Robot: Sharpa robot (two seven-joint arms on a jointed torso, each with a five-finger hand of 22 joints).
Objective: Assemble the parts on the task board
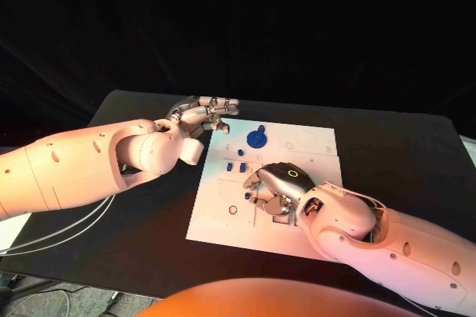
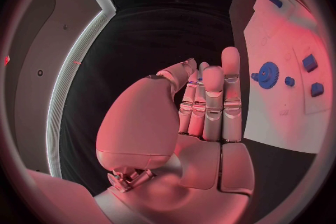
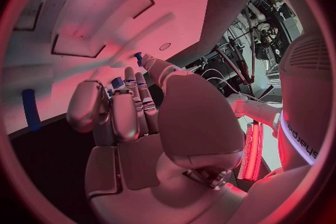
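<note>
Right hand point(image 1: 280, 186) covers task board point(image 1: 307, 141) middle, grasp unclear

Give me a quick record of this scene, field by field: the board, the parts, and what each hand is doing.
board: white task board in the middle of the black table
gear: blue gear on the board's far part, beside the left hand
small parts: small blue pieces on the board's left side
left hand: left hand at the board's far left corner, fingers curled in, nothing seen in it
right hand: right hand down over the board's middle, fingers above the board; whether it holds a part cannot be told
</note>
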